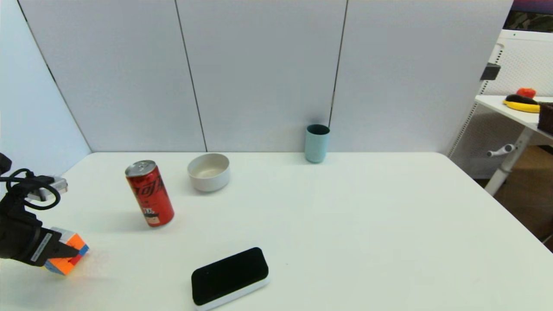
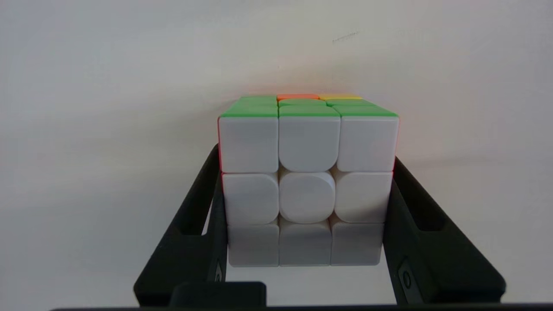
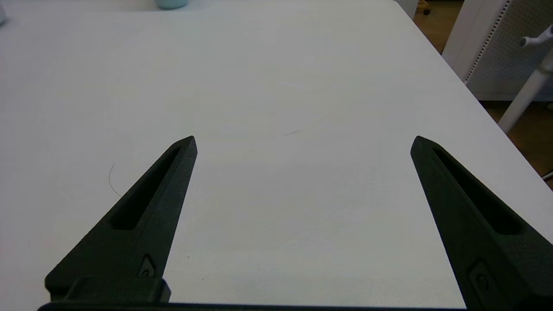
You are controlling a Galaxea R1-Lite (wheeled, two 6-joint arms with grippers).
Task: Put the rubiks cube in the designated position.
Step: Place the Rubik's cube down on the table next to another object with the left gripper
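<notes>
The rubiks cube (image 1: 68,255) is at the table's near left edge, held between the fingers of my left gripper (image 1: 72,253), which is shut on it. In the left wrist view the rubiks cube (image 2: 306,185) turns a white face to the camera and a mostly green face shows above the white one. A black finger (image 2: 203,216) presses each side of it, so the left gripper (image 2: 306,153) grips it squarely. Whether the cube rests on the white tabletop (image 1: 345,224) or hangs just above it I cannot tell. My right gripper (image 3: 302,138) stands open over bare table on the right side, out of the head view.
A red soda can (image 1: 150,193) stands right of and behind the cube, with a white bowl (image 1: 208,171) farther back. A teal cup (image 1: 316,143) is by the back wall. A black pad on a white base (image 1: 229,276) lies near the front edge.
</notes>
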